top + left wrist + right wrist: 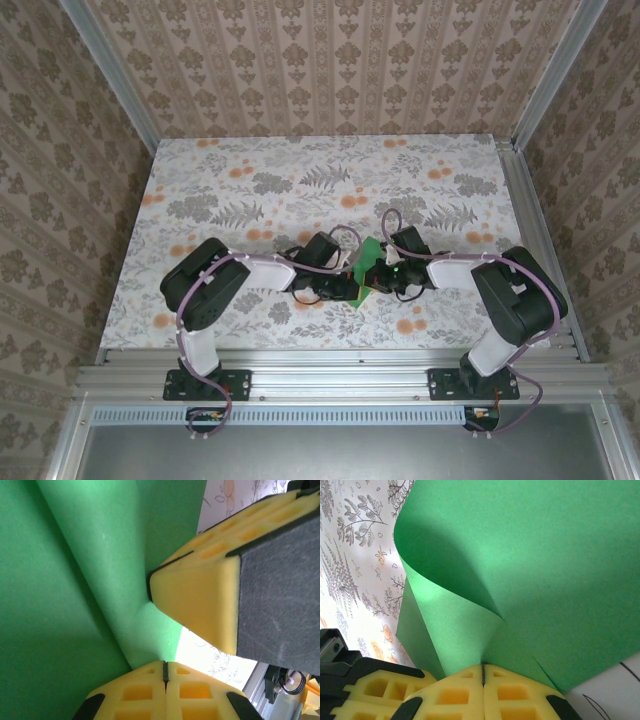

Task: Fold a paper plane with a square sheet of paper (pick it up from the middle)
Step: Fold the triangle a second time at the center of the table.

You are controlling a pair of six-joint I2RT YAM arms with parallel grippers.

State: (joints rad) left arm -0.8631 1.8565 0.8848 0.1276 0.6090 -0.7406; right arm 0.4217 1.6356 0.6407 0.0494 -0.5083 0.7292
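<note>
Left claw (165,675), right claw (483,672), paper (370,258) block centre; far tabletop (300,170) free

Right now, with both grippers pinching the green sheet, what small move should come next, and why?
Probably lower both grippers toward the table so the bend can be pressed into a crease. The left gripper and right gripper are shut on the square sheet of paper, close together, and it curves in a soft roll, not yet creased.

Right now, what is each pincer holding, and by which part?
Both hold the green paper sheet: left pincer and right pincer are each shut on a bent fold of it.
</note>
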